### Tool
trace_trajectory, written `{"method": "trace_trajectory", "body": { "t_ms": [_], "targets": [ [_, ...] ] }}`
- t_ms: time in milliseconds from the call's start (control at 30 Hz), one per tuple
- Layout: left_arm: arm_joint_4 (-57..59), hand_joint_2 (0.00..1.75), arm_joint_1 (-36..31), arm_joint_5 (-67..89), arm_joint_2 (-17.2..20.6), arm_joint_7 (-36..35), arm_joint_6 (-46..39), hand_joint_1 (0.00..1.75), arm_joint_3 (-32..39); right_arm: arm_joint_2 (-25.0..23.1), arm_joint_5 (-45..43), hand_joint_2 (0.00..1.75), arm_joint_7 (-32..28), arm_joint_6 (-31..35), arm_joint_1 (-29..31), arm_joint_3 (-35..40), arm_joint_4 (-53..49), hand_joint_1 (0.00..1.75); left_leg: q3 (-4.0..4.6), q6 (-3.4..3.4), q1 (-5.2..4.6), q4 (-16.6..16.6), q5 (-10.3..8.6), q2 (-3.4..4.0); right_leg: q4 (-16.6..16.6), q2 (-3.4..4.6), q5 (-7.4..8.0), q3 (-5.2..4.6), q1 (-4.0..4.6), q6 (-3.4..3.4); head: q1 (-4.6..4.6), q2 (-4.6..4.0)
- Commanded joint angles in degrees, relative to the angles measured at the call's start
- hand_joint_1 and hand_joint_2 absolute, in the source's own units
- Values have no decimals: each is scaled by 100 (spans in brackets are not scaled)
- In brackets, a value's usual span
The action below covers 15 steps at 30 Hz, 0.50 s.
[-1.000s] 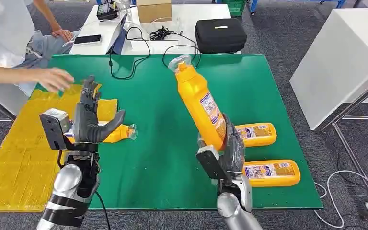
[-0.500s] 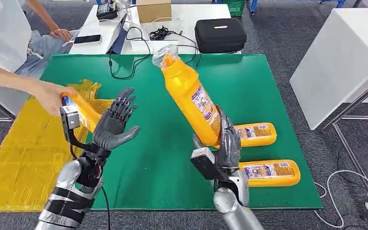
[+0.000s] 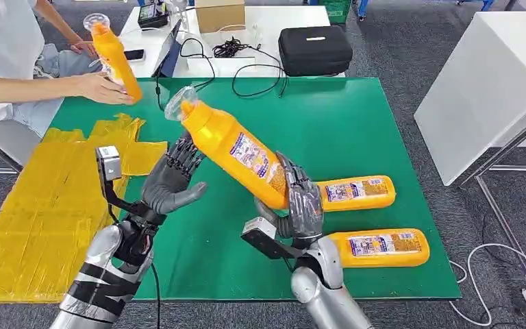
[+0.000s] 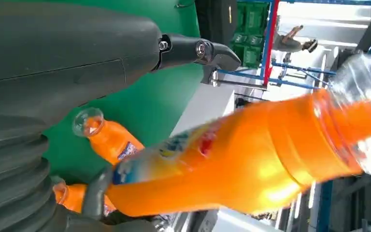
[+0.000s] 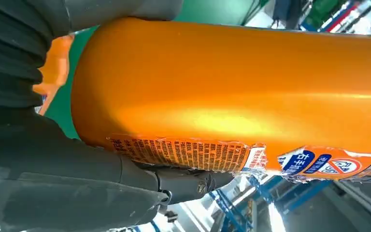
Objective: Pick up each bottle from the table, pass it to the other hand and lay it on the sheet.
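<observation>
The right hand (image 3: 300, 205) grips the base of an orange bottle (image 3: 236, 152) tilted over the green table (image 3: 356, 123), its clear cap just beside the spread, empty fingers of the left hand (image 3: 171, 179).

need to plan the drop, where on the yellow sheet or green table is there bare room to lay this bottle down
The yellow sheet lies bare beside the left hand. The green table is bare between the held bottle and the black case. It is crowded by the right hand, where two bottles lie.
</observation>
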<state>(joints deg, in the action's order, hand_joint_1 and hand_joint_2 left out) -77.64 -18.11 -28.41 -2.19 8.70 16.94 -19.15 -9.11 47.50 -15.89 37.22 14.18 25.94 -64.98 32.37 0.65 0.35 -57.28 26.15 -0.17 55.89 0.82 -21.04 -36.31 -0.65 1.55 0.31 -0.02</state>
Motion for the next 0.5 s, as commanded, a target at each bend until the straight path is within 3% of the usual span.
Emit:
{"method": "trace_trajectory", "body": {
  "t_ms": [33,267,500],
  "targets": [
    [313,175,-232,-106,147,-33,49,0,-231,-75,317,175,267,-117,529,407,1198,175,-24,-1,3,4,8,6,-6,-1,-5,23,5,-4,0,0],
    [316,175,-200,-199,131,-18,97,0,-224,-181,670,175,559,-136,846,640,2113,175,-13,-2,2,5,2,5,-6,-1,-1,13,3,-3,0,0],
    [318,175,-195,-203,136,-16,101,0,-221,-176,670,175,557,-135,855,639,2125,175,-18,-2,2,4,4,-4,-5,-10,-6,19,3,-3,0,0]
  ]
}}
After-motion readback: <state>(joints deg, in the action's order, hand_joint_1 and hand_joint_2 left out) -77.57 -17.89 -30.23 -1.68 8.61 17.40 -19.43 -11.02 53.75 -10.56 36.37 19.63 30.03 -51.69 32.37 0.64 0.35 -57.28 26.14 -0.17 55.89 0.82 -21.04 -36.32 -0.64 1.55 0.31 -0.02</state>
